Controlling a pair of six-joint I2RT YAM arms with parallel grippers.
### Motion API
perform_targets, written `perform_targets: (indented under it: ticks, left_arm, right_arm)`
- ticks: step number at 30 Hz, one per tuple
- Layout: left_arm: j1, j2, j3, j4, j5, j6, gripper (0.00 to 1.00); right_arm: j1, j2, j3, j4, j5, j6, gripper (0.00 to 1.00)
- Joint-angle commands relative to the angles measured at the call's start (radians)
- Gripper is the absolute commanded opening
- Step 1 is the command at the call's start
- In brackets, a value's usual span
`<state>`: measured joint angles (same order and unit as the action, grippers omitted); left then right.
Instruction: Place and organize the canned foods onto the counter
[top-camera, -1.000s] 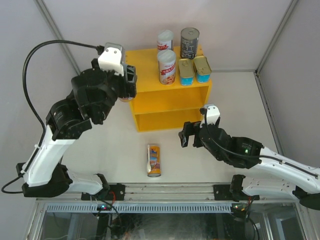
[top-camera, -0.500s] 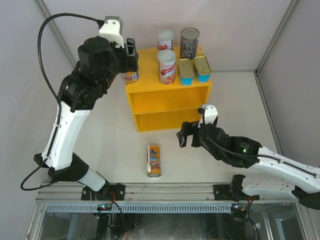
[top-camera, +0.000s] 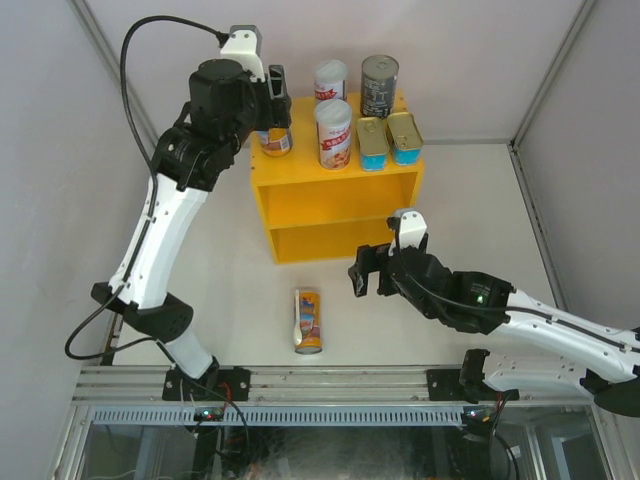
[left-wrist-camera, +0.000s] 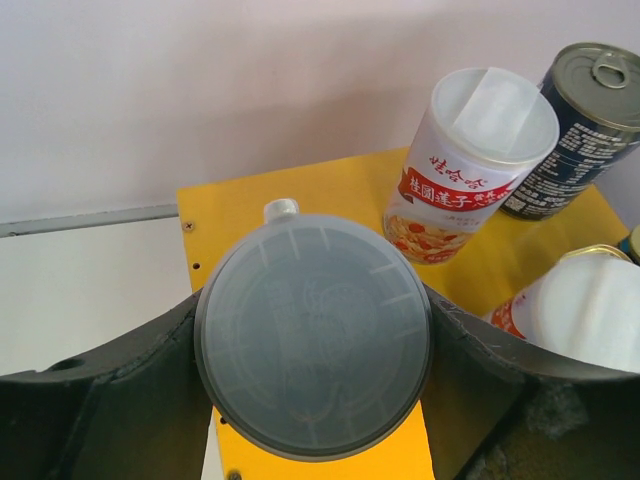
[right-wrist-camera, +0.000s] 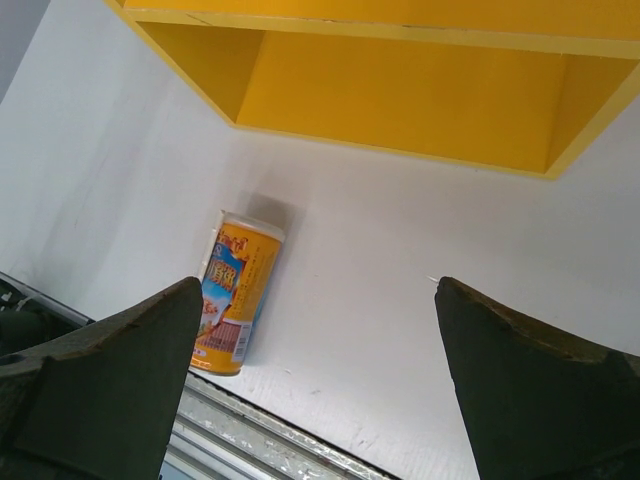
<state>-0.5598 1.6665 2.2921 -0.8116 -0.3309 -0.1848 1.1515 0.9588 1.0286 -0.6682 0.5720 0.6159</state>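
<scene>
My left gripper (top-camera: 272, 108) is shut on an upright orange-blue can (top-camera: 275, 142) and holds it over the left end of the yellow counter's top (top-camera: 300, 172). In the left wrist view the can's grey lid (left-wrist-camera: 313, 335) fills the gap between the fingers, above the counter (left-wrist-camera: 250, 205). Two white-red cans (top-camera: 331, 80) (top-camera: 333, 133), a dark grey can (top-camera: 379, 86) and two teal tins (top-camera: 372, 143) (top-camera: 404, 136) stand on the top. Another orange-blue can (top-camera: 308, 321) with a white spoon lies on the table. My right gripper (top-camera: 365, 272) is open and empty, right of and behind it.
In the right wrist view the lying can (right-wrist-camera: 235, 292) is at the lower left, near the table's metal front edge (right-wrist-camera: 280, 440), and the counter's open lower compartment (right-wrist-camera: 400, 95) is above. Grey walls enclose the table.
My left arm has carried the orange-blue can toward the back wall, from beside the counter to over its top's left end. My right gripper has shifted slightly left.
</scene>
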Motion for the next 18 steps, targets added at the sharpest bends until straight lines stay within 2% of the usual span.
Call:
perform_targets:
  ticks: [1, 18]
  left_arm:
    - [0.011, -0.007, 0.102, 0.199, 0.014, -0.006, 0.00]
    - [0.035, 0.073, 0.165, 0.208, 0.040, 0.070, 0.00]
  right_arm:
    - [-0.007, 0.002, -0.007, 0.050, -0.012, -0.016, 0.98]
    - [-0.026, 0.024, -0.061, 0.113, -0.078, -0.021, 0.99]
